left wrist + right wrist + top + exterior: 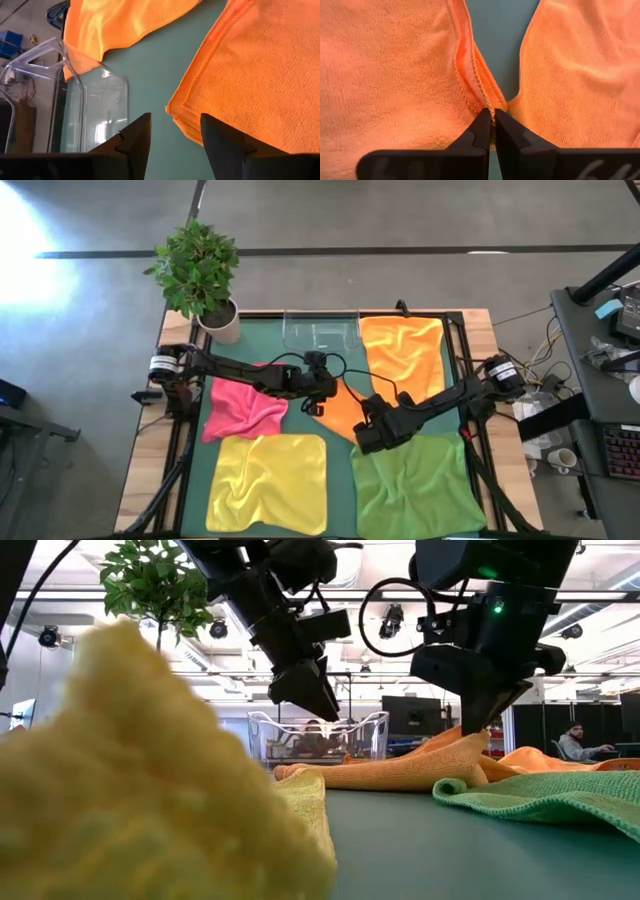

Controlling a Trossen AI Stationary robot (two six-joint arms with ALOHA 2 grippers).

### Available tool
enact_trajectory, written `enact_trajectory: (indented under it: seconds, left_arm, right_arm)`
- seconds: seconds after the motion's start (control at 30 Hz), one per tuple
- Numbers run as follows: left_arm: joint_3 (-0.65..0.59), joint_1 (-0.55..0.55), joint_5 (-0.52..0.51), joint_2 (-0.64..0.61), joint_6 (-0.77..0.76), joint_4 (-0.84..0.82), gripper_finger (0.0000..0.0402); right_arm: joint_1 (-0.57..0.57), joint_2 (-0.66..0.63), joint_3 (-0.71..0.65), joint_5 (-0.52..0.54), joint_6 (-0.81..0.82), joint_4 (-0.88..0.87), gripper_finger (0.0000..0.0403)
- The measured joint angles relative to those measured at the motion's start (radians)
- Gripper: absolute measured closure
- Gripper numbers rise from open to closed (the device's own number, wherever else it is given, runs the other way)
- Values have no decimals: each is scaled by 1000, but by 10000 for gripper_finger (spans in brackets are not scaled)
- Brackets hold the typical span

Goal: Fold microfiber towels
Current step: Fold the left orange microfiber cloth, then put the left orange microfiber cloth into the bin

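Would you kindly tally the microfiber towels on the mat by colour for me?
Orange towels: 2
Pink towel: 1
Yellow towel: 1
Green towel: 1
Total: 5

Bare mat (150, 65) shows right ahead of the left pincer (172, 131), so there's room to pass. The clear tray (95, 107) blocks one side, the folded orange towel (260, 75) sits just beside the other.

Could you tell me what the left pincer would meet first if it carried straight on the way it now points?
Probably the bare green mat, beside the folded orange towel's corner; the left pincer is open, with the clear tray to the other side. Depth is uncertain.
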Motion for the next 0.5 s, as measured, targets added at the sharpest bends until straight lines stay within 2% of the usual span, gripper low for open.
enact_trajectory:
  seconds: [0.2, 0.4, 0.5]
  left_arm:
    - [0, 0, 0, -5, -4, -41, 245]
    - [-1, -1, 15, -7, -4, -142, 245]
    - [-1, -2, 105, -16, -4, -205, 245]
  right_arm:
    - [-37, 0, 3, -99, -57, -1, 352]
    - [-51, -8, 3, -21, -82, -5, 287]
    - [-53, -40, 5, -3, -102, -21, 268]
